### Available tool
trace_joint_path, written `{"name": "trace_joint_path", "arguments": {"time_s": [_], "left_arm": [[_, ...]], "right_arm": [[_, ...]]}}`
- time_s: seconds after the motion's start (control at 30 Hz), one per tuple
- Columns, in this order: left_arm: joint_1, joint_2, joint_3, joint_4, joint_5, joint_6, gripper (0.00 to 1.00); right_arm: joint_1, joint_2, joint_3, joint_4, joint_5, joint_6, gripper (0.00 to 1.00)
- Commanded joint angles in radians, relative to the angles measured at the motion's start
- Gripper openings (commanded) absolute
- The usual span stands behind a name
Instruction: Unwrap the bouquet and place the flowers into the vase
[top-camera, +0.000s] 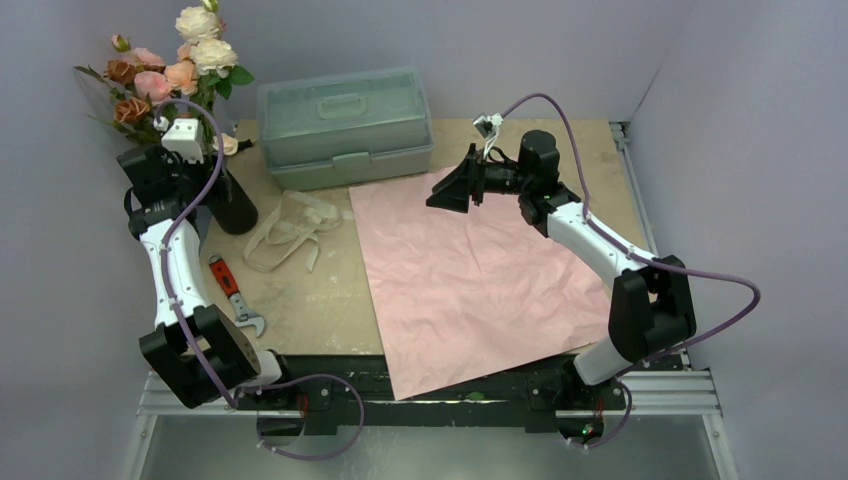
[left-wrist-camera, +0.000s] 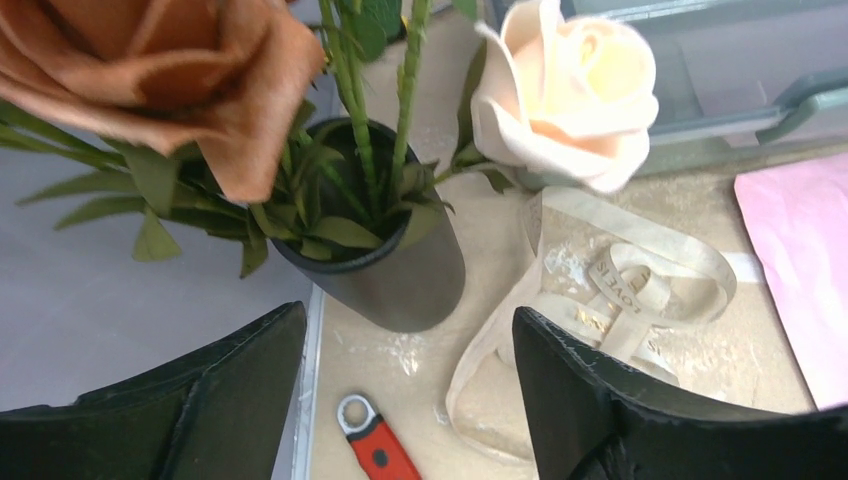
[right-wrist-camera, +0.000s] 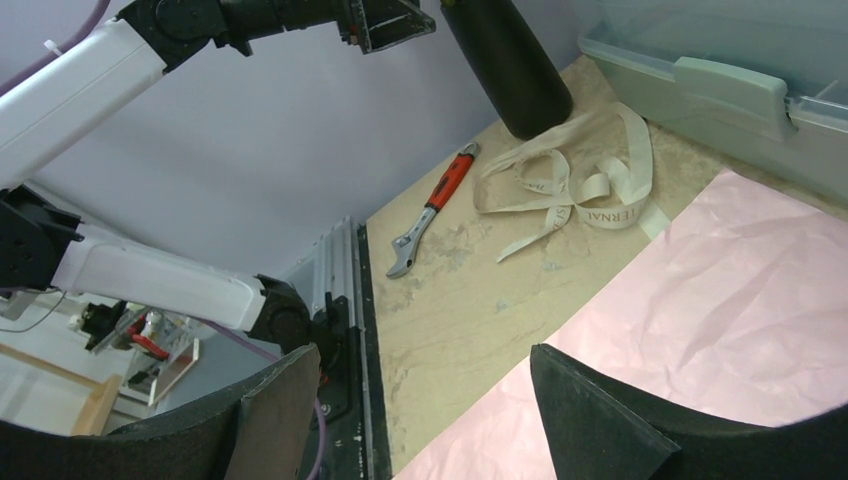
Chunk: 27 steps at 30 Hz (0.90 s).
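Along the near edge of the table (top-camera: 310, 310), a red-handled adjustable wrench (top-camera: 236, 297) lies by the left arm's base, apart from everything the task concerns and likely just clutter. Beyond it the wrapping paper (top-camera: 470, 280) is spread flat, pink side up, over the right half of the surface. Laid open like that it binds nothing, so the unwrapping looks done. Over its far edge hovers the right end effector (right-wrist-camera: 425, 352), its 2 fingers wide apart with nothing between them. I judge it is parked there so as not to crowd the other arm.

Left of the paper the beige ribbon (top-camera: 290, 230) sits in loose, untied loops just beside the foot of the vase (top-camera: 235, 205). That black tube stands upright near the far-left corner. The flowers (top-camera: 180, 70) rise out of it, green stems down through its mouth, so the vase and not a grip bears them. The left end effector (left-wrist-camera: 408, 320) hangs close by the vase, fingers spread and empty, touching neither stems nor tube as far as its wrist view shows. 1 peach rose (left-wrist-camera: 565, 90) leans out low toward the pale green toolbox (top-camera: 345, 125), which sits shut near the back wall.
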Motion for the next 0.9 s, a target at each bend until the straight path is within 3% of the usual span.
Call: {"name": "trace_joint_path", "arguments": {"time_s": [0.0, 0.27, 0.5, 0.73, 0.87], "left_arm": [[0.012, -0.047, 0.048, -0.093, 0.02, 0.036, 0.77], [0.012, -0.046, 0.136, -0.304, 0.15, -0.014, 0.97], [-0.011, -0.03, 0.236, -0.557, 0.234, 0.036, 1.0], [-0.186, -0.031, 0.268, -0.751, 0.232, 0.175, 1.0], [-0.303, -0.001, 0.274, -0.762, 0.206, 0.154, 1.0]], "right_arm": [[-0.007, -0.029, 0.019, 0.009, -0.014, -0.017, 0.81], [-0.007, -0.057, 0.016, -0.028, 0.024, -0.025, 0.84], [-0.008, -0.137, 0.026, -0.192, 0.109, -0.143, 0.98], [-0.029, -0.247, 0.031, -0.432, 0.241, -0.285, 0.98], [-0.047, -0.319, 0.029, -0.56, 0.346, -0.371, 0.98]]}}
